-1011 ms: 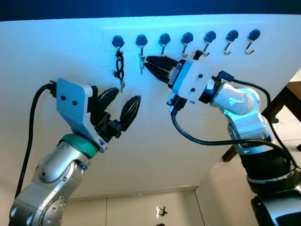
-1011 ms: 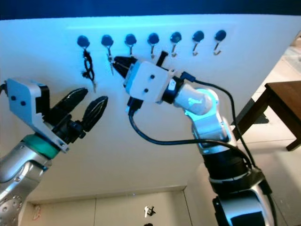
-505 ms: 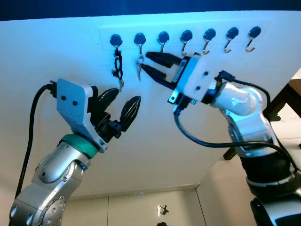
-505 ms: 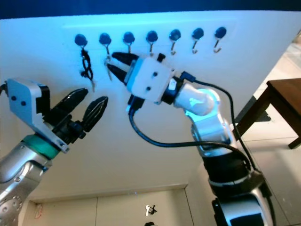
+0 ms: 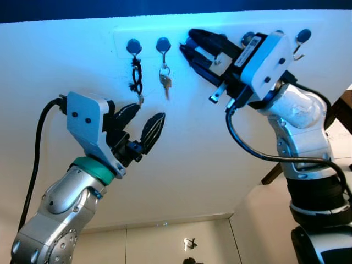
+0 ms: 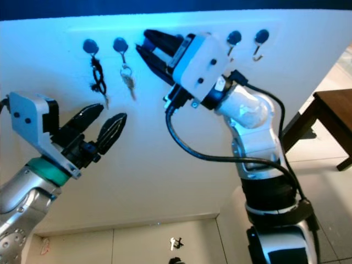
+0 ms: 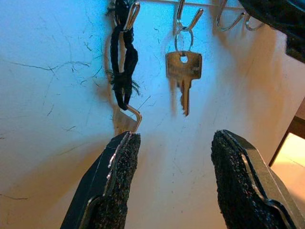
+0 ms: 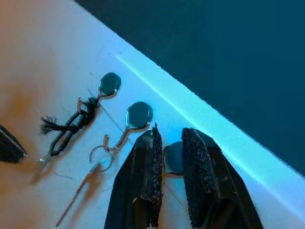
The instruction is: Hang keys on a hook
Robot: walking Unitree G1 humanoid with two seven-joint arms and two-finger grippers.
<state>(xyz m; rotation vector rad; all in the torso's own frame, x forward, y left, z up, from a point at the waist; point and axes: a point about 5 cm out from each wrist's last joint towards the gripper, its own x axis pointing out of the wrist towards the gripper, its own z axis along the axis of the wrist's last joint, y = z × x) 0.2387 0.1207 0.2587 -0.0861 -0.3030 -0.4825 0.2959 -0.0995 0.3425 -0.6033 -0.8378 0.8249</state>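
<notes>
Left eye view: key [image 5: 164,82] hanging on second hook [image 5: 162,46] from the left of a hook row on a white wall [image 5: 187,165]. Black cord [image 5: 136,77] dangling from the first hook [image 5: 133,47], just beside the key at 9 o'clock. Right claw [image 5: 192,50] raised near the third hook, at about 2 o'clock from the key, apart from it, fingers slightly parted and grasping nothing. Left claw [image 5: 141,122] lower, at about 7 o'clock from the key, well apart, fingers spread and empty. Bare wall below the key. Small metal item [image 5: 189,243] lying on the floor far below.

Right eye view: same scene; two free hooks [image 6: 246,39] past the right claw at 3 o'clock, dark bench [image 6: 330,118] at the right edge by the wall's corner.

Left wrist view: key on its ring on the hook, beyond the gap between the two spread fingers [image 7: 114,179]; cord with a bent metal end closer to one finger. Scratched wall between fingertips and key.

Right wrist view: fingers [image 8: 195,167] a narrow gap apart, a hook's round base seen between them; key and ring just beside one finger, not touching. Dark band above the wall's top edge.

No readable writing anywhere.
</notes>
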